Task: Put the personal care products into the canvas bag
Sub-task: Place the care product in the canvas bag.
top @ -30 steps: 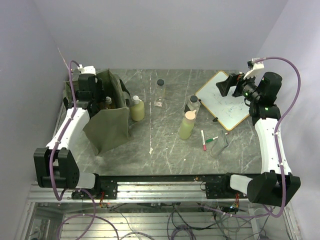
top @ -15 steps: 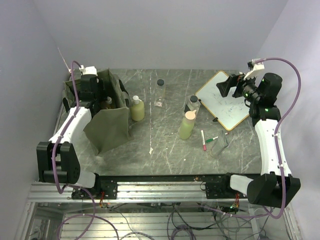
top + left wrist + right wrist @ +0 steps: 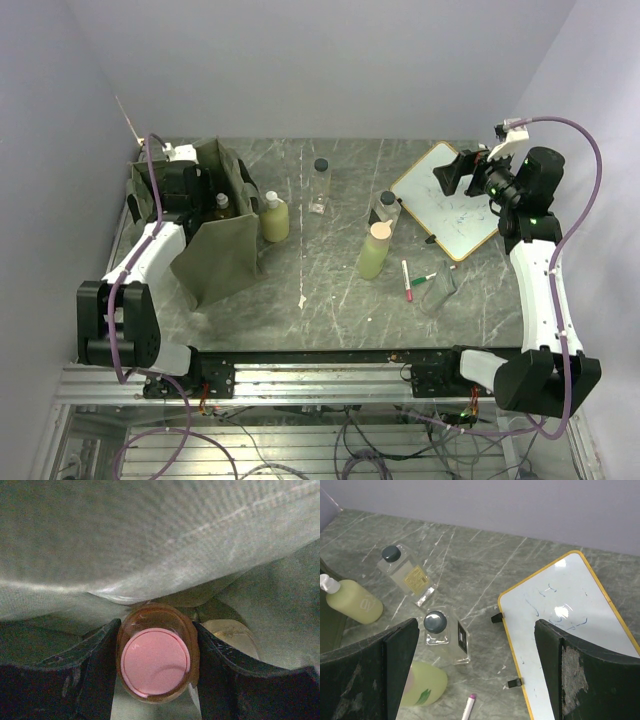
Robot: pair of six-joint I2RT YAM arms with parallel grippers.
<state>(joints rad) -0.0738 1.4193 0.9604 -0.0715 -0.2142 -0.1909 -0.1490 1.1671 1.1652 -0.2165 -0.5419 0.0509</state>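
Observation:
In the left wrist view my left gripper (image 3: 156,626) is shut on an amber bottle (image 3: 156,660) with a pink cap, one jaw pressed against each side. Olive canvas bag (image 3: 150,540) fabric fills the view around it. From above, the left gripper (image 3: 188,190) sits at the mouth of the upright bag (image 3: 215,255), where a capped bottle (image 3: 222,206) shows. A pale yellow bottle (image 3: 274,218) stands beside the bag. Two clear bottles (image 3: 320,185) (image 3: 387,208) and a light green bottle (image 3: 375,250) stand mid-table. My right gripper (image 3: 477,650) hangs open above the whiteboard, holding nothing.
A white, yellow-edged whiteboard (image 3: 450,200) lies at the back right under the right arm. Two marker pens (image 3: 408,280) (image 3: 423,279) lie near the green bottle. Purple walls close the table at the back and on both sides.
The left arm has shifted slightly, its wrist edging nearer over the bag's mouth. The right arm and the bottles on the table have not moved.

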